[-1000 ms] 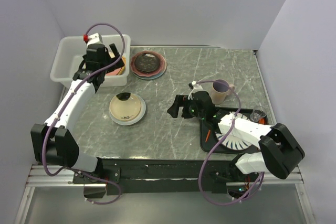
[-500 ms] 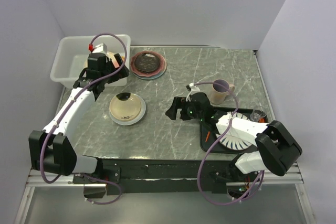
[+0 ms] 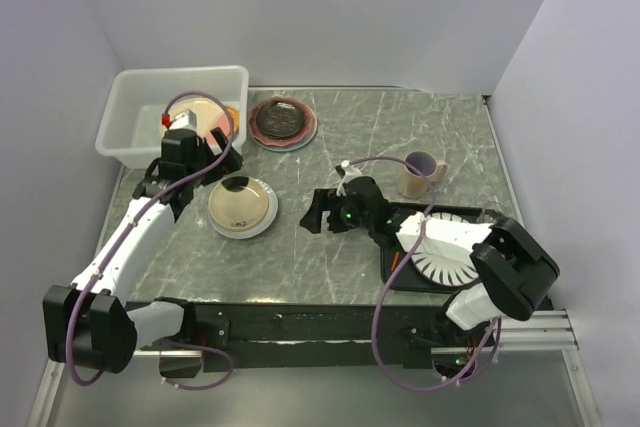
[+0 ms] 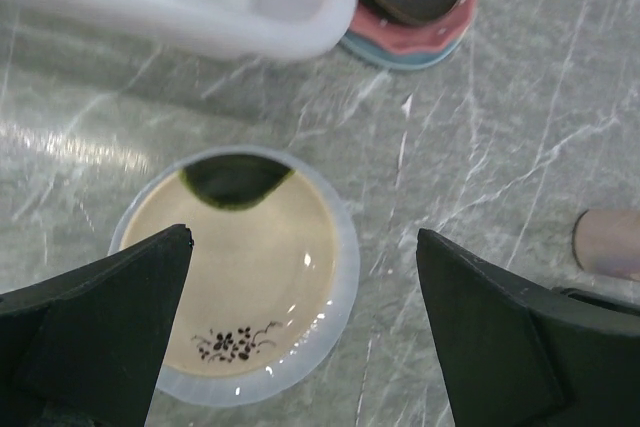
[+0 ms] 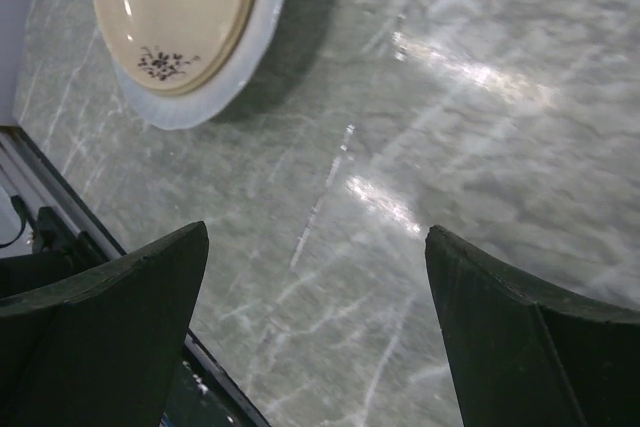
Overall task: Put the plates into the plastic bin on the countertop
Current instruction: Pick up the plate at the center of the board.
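Observation:
A tan-gold plate (image 3: 241, 203) lies on a white plate (image 3: 262, 224) on the countertop (image 3: 330, 147), left of centre. My left gripper (image 3: 222, 164) hangs open just above their far-left edge, between them and the plastic bin (image 3: 128, 117). In the left wrist view the open gripper (image 4: 303, 237) frames the tan-gold plate (image 4: 245, 267), empty. A pink plate (image 3: 200, 112) and an orange one (image 3: 229, 117) rest in the bin. A dark brown pink-rimmed plate (image 3: 283, 120) sits right of the bin. My right gripper (image 3: 316, 215) is open and empty, right of the stacked pair; the tan-gold plate (image 5: 170, 7) lies ahead of it.
A pink mug (image 3: 421, 174) stands right of centre. A black tray (image 3: 395, 267) at the near right holds a white plate with dark stripes (image 3: 452, 269). A small glass (image 3: 490, 218) stands at the tray's far right. Walls close the left, back and right.
My left gripper has come out of the bin and toward me, now above the tan-gold plate. My right gripper has moved left toward that plate.

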Tool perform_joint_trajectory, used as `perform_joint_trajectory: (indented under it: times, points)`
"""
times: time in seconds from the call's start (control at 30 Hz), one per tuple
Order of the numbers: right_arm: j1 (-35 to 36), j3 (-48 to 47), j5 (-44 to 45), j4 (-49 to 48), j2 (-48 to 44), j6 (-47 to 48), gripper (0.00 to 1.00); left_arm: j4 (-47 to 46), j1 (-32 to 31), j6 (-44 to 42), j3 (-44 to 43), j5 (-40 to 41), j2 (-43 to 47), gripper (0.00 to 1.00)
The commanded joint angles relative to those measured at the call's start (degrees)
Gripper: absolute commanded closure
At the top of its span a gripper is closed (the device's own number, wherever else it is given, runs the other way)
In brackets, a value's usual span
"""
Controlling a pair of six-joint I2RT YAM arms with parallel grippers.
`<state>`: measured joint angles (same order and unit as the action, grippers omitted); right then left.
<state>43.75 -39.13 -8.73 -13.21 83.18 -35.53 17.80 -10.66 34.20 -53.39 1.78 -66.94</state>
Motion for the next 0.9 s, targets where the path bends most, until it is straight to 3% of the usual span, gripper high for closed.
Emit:
perform_joint_trajectory:
  times: [0.0,0.43,0.87]
  points:
    - [1.52,-5.07,-2.08,-2.96,3.65,-1.21,0.05,-1.28,-0.16,2.8,4.15,-0.55,1.9,0.02]
    - [1.69,-8.59,-5.68,-7.61,11.04,-3.85,0.09,0.74,1.42,5.0,12.95,4.37,8.23,0.13]
    - [1.08,-8.5,-5.33,-6.91,11.57,-3.32,0.08,-3.74,6.79,4.74,16.3,-2.22,3.57,0.31]
